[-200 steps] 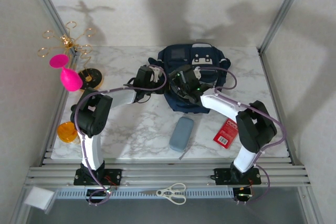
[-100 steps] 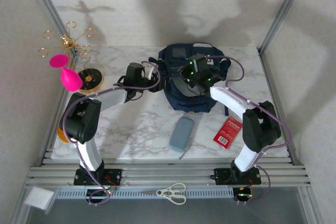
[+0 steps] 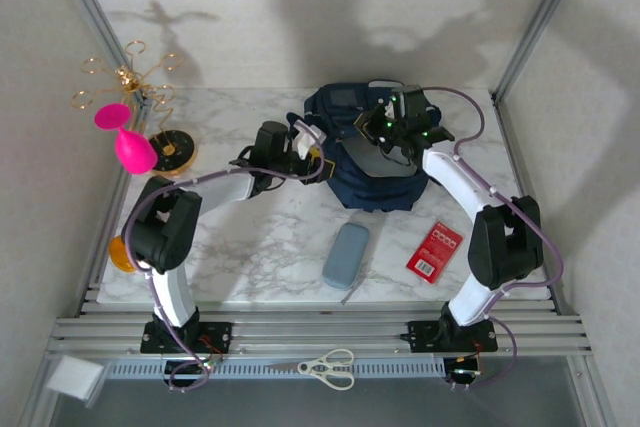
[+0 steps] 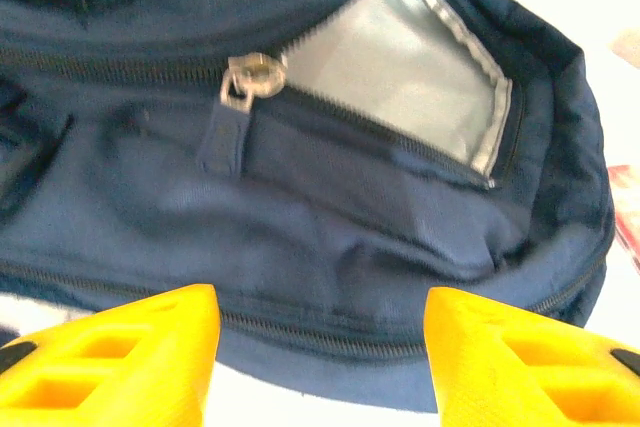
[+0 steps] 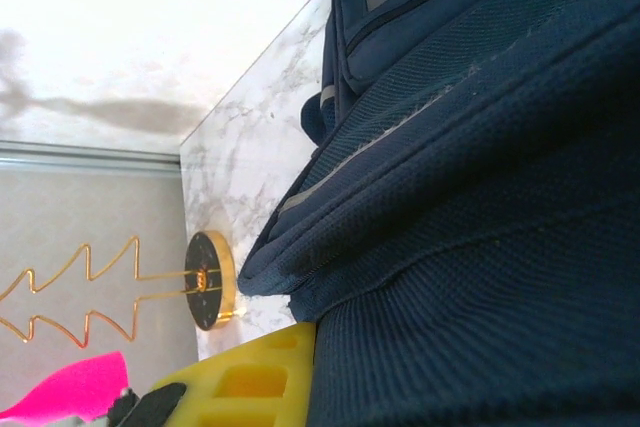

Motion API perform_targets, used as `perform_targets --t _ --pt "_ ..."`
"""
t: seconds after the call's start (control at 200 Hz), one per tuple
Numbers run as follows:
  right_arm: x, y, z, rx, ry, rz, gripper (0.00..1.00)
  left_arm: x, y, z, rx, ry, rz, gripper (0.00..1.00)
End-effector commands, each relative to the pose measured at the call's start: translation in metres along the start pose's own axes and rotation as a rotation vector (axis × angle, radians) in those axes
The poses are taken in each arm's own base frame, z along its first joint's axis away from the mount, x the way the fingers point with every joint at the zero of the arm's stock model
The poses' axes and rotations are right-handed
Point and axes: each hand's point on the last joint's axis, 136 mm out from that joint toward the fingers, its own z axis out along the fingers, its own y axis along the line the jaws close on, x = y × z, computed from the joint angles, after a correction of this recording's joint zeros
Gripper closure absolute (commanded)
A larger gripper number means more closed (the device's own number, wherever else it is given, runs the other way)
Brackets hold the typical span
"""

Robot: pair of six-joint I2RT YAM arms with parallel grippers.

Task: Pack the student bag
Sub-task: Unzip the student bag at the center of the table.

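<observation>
The student bag (image 3: pixel 378 190) lies at the far middle of the desk (image 3: pixel 260 237). In the right wrist view, navy fabric hides all but 1 yellow finger (image 5: pixel 250 377) of the right claw (image 3: pixel 393 133), which pinches the bag. The left wrist view shows the left claw (image 4: pixel 320 347) spread, facing a zipper pull (image 4: pixel 245 82) and the grey lining (image 4: pixel 400 77).

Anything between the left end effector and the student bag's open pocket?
Nothing visible. In the left wrist view the left end effector has its yellow fingers open, with the student bag directly ahead. Its unzipped pocket, grey lining showing, lies just beyond, unobstructed.
</observation>
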Motion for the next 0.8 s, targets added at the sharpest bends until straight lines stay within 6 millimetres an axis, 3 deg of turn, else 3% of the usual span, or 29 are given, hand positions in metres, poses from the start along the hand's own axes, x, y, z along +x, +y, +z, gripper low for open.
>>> perform_targets --t 0.0,0.15,0.27,0.426,0.796 --pt "-0.017 0.039 -0.012 -0.114 -0.032 -0.07 1.0 -0.02 -0.001 0.012 0.06 -0.055 0.052 0.44" --pt "-0.018 0.041 -0.014 -0.124 -0.035 -0.069 1.0 -0.016 0.006 0.027 0.084 -0.028 0.047 0.48" --pt "-0.017 0.042 -0.012 -0.132 -0.03 -0.064 1.0 -0.026 0.014 0.031 0.067 -0.059 0.053 0.55" --pt "-0.013 0.036 -0.009 -0.133 -0.024 -0.05 1.0 -0.036 0.021 0.031 0.058 -0.084 0.049 0.67" --pt "-0.013 0.036 -0.006 -0.14 -0.021 -0.035 1.0 -0.041 0.032 0.038 0.075 -0.104 0.043 0.94"
